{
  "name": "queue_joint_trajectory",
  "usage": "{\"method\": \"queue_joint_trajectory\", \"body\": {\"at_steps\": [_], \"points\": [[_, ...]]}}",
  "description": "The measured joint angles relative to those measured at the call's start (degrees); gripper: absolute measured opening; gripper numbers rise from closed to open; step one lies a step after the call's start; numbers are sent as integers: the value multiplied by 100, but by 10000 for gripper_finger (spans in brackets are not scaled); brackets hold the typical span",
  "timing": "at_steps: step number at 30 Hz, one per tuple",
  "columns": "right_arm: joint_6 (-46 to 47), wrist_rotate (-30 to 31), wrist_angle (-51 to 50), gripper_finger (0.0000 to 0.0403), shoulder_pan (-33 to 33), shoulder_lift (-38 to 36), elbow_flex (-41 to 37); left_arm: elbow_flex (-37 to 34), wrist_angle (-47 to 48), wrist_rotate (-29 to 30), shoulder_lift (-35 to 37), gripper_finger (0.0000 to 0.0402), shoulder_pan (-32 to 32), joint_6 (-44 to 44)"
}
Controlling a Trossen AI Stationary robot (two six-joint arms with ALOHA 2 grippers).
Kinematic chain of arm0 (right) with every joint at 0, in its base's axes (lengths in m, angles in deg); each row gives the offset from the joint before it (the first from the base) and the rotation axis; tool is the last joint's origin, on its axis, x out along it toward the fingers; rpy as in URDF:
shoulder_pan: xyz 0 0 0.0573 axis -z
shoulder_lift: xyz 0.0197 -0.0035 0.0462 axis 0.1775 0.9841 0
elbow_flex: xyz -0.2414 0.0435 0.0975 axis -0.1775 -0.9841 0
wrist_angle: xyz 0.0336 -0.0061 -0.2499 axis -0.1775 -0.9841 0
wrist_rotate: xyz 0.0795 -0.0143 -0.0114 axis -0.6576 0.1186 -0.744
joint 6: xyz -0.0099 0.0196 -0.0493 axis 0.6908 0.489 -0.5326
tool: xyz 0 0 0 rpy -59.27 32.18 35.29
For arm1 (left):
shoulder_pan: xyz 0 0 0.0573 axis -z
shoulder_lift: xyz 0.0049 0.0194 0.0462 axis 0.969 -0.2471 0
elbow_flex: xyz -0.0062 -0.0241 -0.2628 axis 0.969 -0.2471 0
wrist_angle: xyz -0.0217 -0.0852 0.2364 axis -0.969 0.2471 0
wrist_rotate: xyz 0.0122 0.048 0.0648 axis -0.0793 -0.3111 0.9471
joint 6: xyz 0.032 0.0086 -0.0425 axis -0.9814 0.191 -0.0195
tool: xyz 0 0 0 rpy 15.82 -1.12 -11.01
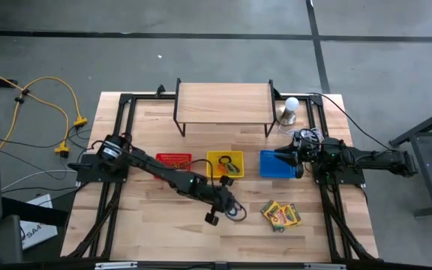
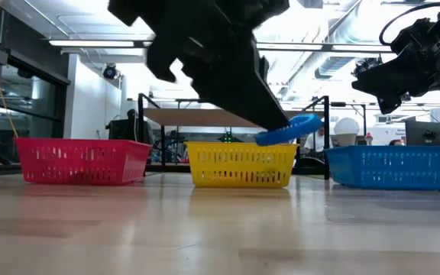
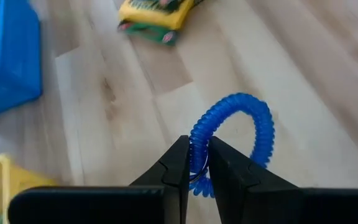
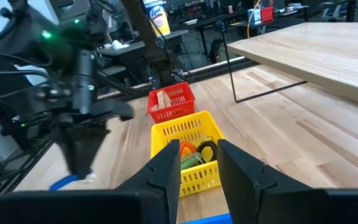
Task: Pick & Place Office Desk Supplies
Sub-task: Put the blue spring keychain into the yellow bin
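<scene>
So, from above, the left gripper (image 1: pixel 217 212) was seen stretched out over the middle of the table (image 1: pixel 148 232), in front of the yellow basket (image 1: pixel 224 156), with a blue coil ring (image 1: pixel 235 212) caught at its tip. The red basket (image 1: pixel 174 157) was placed to one side of the yellow one and the blue basket (image 1: pixel 274 172) to the other, with the crayon boxes (image 1: pixel 280 215) lying flat on the wood nearby. The right gripper (image 1: pixel 289 156) was parked over the blue basket.

At table height, the ring (image 2: pixel 289 130) was shown lifted clear of the wood, tilted, held in front of the yellow basket (image 2: pixel 240 164), the blue basket (image 2: pixel 396 166) lying well off to the side.

Past the left wrist, the fingers (image 3: pixel 180 163) were found pinched together on the ring (image 3: pixel 232 134), gripped at one edge so that the loop stuck out forward from the tips. The crayon boxes (image 3: pixel 157 17) lay farther ahead.

Past the right wrist, that claw (image 4: pixel 196 163) was seen with its fingers apart and nothing between them, looking across the yellow basket (image 4: pixel 185 152) toward the red one (image 4: pixel 171 102).

The drop was judged to turn on this: the ring hung ahead of the left claw, and the baskets lay behind it, toward the rear of the table.
</scene>
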Motion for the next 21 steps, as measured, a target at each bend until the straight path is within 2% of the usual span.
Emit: {"method": "queue_joint_trajectory", "body": {"at_steps": [11, 21], "points": [[0, 0, -17, 94, 2, 0, 0, 9, 555, 592, 463, 46, -790, 212], [0, -3, -28, 94, 2, 0, 0, 11, 786, 698, 555, 46, -1475, 198]]}}
